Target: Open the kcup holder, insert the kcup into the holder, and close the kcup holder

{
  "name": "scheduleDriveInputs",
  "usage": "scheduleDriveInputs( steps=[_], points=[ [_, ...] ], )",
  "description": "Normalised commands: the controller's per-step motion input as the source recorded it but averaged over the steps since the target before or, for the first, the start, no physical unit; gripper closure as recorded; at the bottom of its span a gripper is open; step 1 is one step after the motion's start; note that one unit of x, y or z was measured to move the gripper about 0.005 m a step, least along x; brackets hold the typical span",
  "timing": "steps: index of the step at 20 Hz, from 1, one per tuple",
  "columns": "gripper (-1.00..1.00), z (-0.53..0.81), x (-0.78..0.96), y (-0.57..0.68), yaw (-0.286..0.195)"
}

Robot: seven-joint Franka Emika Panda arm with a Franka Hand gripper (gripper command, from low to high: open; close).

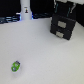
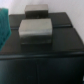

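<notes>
The kcup holder (image 1: 62, 26) is a black box with two rectangular front panels, standing on the white table at the exterior view's upper right. My gripper (image 1: 65, 7) is a dark blurred shape right above it, and I can make out its fingers. The wrist view looks closely at the black holder (image 2: 45, 62) with two grey rectangular panels (image 2: 36, 29); a finger shows at its left edge. No slide-out tray shows. The kcup (image 1: 16, 65) is a small bright green pod lying on the table at the exterior view's lower left, far from the gripper.
A white bottle-like object (image 1: 25, 11) stands at the back of the table (image 1: 42, 55), with dark clutter along the back edge. A teal patch (image 2: 4, 27) shows at the edge of the wrist view.
</notes>
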Motion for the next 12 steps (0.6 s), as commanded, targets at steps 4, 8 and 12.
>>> scheduleDriveInputs(
  steps=[4,8,12],
  points=[
    [-1.00,-0.37,-0.10,0.42,-0.057],
    [-1.00,-0.37,-0.15,0.37,-0.047],
    [-1.00,-0.34,-0.28,0.27,-0.041]
  ],
)
